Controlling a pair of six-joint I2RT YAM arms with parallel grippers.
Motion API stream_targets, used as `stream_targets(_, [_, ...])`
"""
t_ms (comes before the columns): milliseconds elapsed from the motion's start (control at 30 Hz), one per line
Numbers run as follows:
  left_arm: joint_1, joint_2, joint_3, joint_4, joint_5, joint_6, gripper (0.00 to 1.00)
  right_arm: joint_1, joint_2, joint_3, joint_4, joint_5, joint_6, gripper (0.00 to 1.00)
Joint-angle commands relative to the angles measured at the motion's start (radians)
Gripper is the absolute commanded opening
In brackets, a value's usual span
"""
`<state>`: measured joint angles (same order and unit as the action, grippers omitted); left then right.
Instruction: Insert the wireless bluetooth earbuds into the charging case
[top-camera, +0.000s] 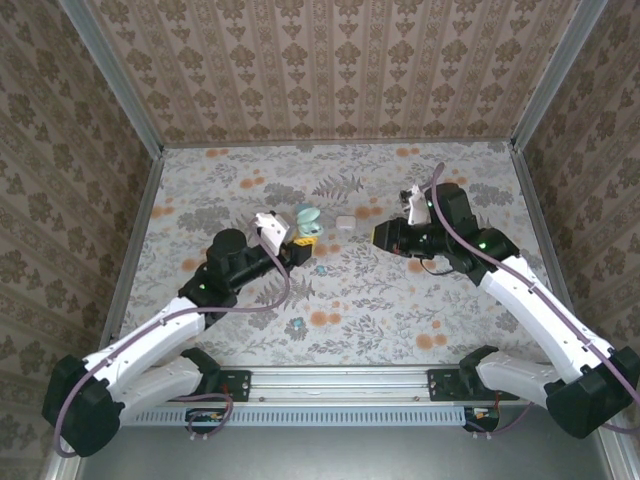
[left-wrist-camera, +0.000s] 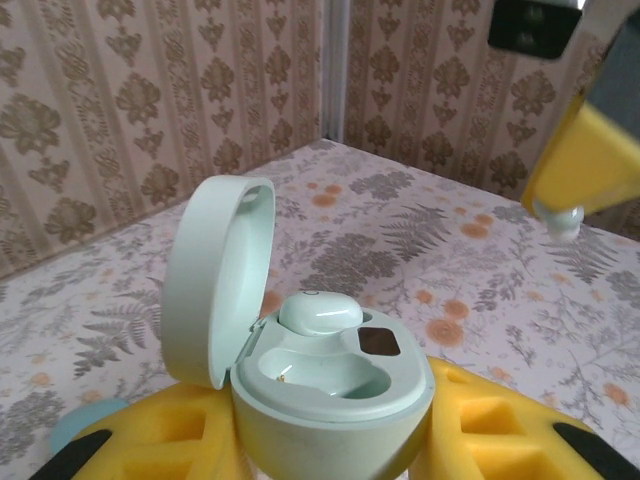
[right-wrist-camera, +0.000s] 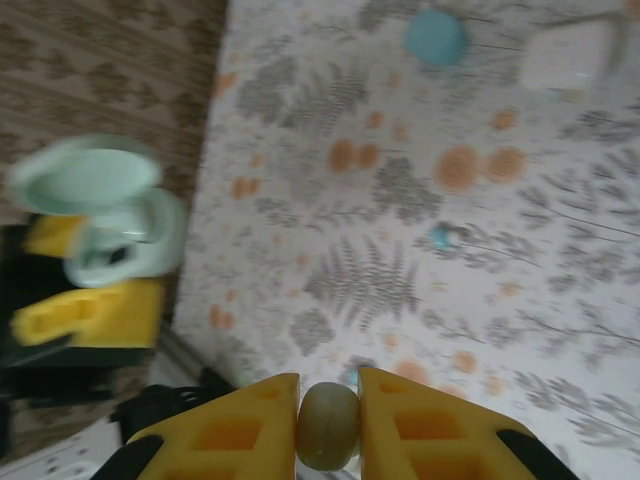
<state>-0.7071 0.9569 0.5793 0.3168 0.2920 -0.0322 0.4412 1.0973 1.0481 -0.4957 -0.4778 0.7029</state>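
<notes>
Your left pincer (left-wrist-camera: 325, 445) is clamped on the mint charging case (left-wrist-camera: 330, 385) (lid up), left of centre above the worktop (top-camera: 400, 310). One seated earbud (left-wrist-camera: 320, 312) is in its far well; the near well is bare. A teal earbud (top-camera: 321, 270) lies loose close by. Your right pincer (right-wrist-camera: 328, 395) is closed on a pale earbud (right-wrist-camera: 328, 430), apart from the case.

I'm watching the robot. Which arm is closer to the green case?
Left. The left gripper holds the green case; the right gripper is apart, off to its right, pinching an earbud.
</notes>
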Motion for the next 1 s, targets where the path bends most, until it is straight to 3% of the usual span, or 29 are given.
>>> stream_targets(0, [-0.018,0.019,0.039,0.074,0.054,0.013,0.18,-0.001,-0.017,0.028,0.145,-0.146,0.095,0.22])
stream_targets(133, [-0.045,0.047,0.039,0.103,0.070,0.034,0.18,0.024,-0.004,0.041,0.240,-0.179,0.142,0.22])
stream_targets(533, [-0.083,0.086,0.059,0.148,0.091,0.072,0.18,0.136,0.084,0.099,0.281,-0.165,0.127,0.23])
stream_targets(967, [-0.101,0.099,0.077,0.149,0.095,0.077,0.19,0.163,0.137,0.088,0.332,-0.131,0.139,0.23])
